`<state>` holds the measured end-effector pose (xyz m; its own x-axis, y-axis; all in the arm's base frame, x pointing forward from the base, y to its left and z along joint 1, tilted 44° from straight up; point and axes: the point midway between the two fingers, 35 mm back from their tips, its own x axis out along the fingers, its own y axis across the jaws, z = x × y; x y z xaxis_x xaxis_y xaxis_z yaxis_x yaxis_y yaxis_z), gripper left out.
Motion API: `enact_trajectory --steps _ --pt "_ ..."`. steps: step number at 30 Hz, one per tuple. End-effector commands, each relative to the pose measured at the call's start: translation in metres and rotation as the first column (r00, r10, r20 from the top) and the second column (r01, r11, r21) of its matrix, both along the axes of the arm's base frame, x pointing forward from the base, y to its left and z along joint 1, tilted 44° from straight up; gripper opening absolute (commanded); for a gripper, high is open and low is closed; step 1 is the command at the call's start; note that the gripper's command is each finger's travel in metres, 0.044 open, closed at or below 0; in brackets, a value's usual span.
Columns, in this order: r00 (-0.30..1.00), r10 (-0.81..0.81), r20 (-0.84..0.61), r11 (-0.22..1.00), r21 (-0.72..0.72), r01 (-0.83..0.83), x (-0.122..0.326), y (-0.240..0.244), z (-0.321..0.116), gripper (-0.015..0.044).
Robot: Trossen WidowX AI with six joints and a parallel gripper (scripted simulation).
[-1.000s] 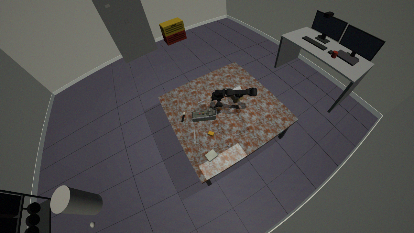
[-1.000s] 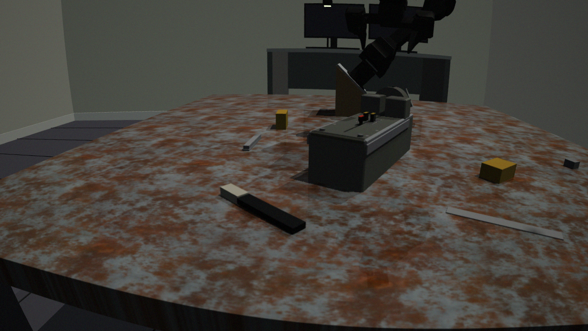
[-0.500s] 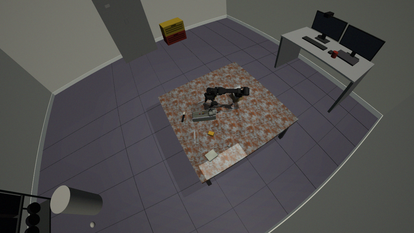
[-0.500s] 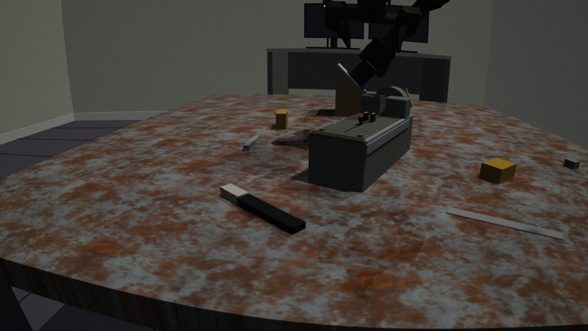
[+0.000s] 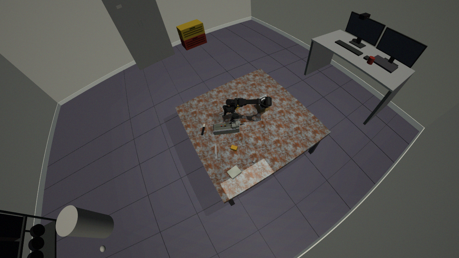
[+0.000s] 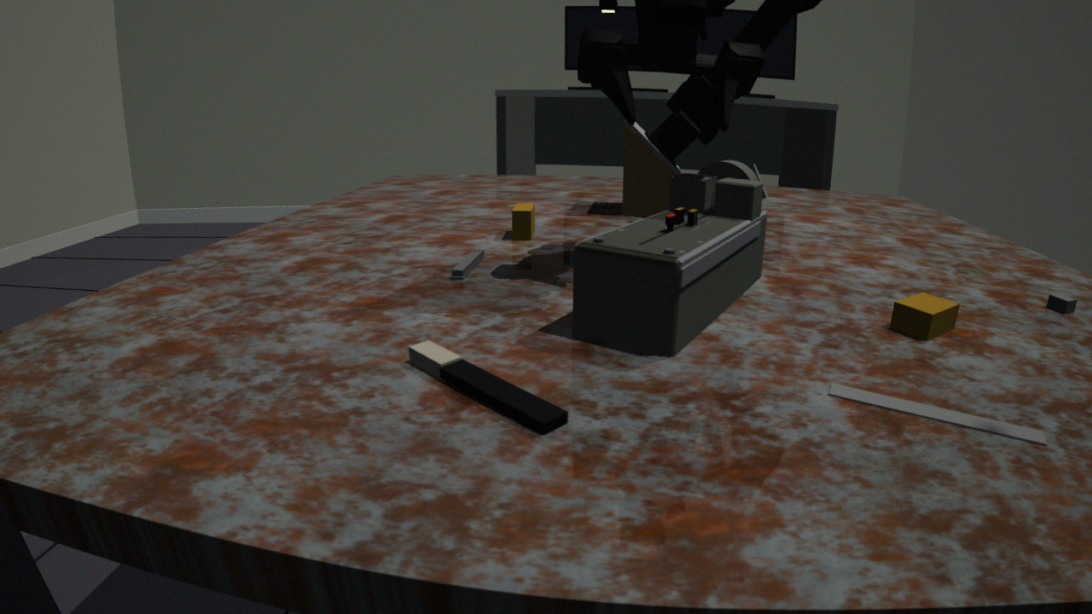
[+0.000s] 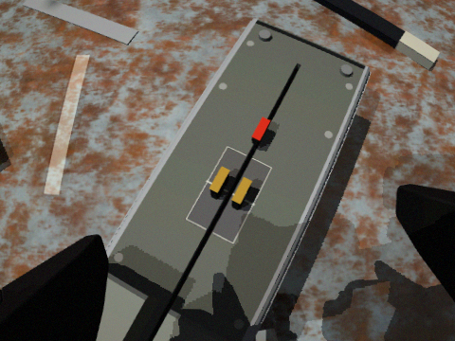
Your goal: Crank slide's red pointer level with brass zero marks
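Observation:
The grey crank machine (image 5: 226, 129) (image 6: 625, 298) (image 7: 294, 166) stands on the mottled table. In the wrist view its red pointer (image 7: 261, 129) (image 6: 670, 218) sits on the slot, off the zero marks, toward the end with two screws. The two brass zero marks, the left one (image 7: 220, 179) and the right one (image 7: 242, 190), flank the slot inside an outlined rectangle. My gripper (image 6: 678, 125) (image 7: 254, 225) is open and empty, above the machine with its fingers wide apart. The crank handle is outside the wrist view and I cannot make it out in the top and exterior views.
A black and cream bar (image 6: 496, 393) (image 7: 365, 21) lies beyond the machine's screwed end. A yellow block (image 5: 233, 147) (image 6: 924, 316) and a flat grey strip (image 6: 935, 412) (image 7: 81, 21) lie to one side. Another yellow block (image 6: 523, 221), a grey bar (image 6: 467, 264) and a wedge (image 6: 645, 179) are on the other.

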<state>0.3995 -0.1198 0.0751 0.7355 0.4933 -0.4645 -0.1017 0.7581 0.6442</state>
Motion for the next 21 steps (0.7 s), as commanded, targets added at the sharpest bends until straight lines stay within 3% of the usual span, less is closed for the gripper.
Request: enact_trajectory --steps 1,21 --pt "1.0 -0.005 -0.015 1.0 0.011 0.005 -0.0009 0.0121 -0.0163 0.044" --pt "1.0 -0.003 -0.016 1.0 0.01 0.003 -0.0015 0.0053 -0.0098 0.044"
